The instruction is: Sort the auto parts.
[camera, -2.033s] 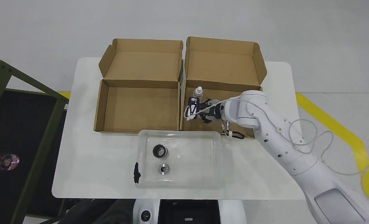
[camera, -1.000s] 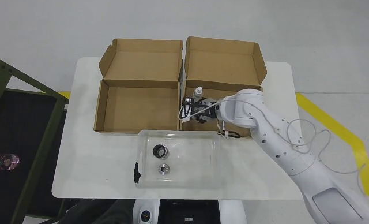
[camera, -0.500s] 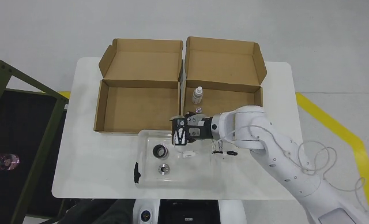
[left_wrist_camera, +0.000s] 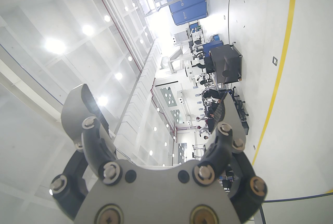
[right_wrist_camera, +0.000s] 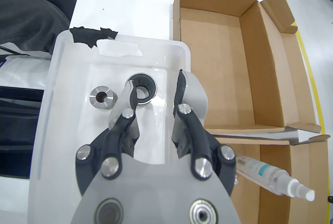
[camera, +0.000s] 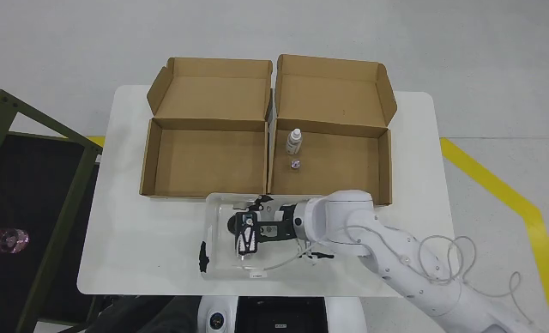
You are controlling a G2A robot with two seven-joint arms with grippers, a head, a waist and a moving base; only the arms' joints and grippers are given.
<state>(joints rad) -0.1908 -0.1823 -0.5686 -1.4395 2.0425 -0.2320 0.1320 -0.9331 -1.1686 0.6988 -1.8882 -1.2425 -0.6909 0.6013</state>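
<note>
The right gripper is partly open and holds nothing. It hangs over the tub, low in the middle of the top view, with one finger just in front of the ring. I think the job now is to pick up that ring. To do it well, the gripper should slide over a little — so the ring sits right between both fingers — then go straight down and squeeze gently. It should keep off the nut just beside the ring, and off the tub wall. The ring is round and may slip, so a slow, even squeeze looks best.

The ring is a short, fat tube — shiny outside, black inside, with its hole facing up. The nut is silver with a dark hole and small slits.

Above the tub in the top view sit the left box and the right box. The right box holds a bottle and a tiny part. The left gripper is open too, pointing out across the room.
</note>
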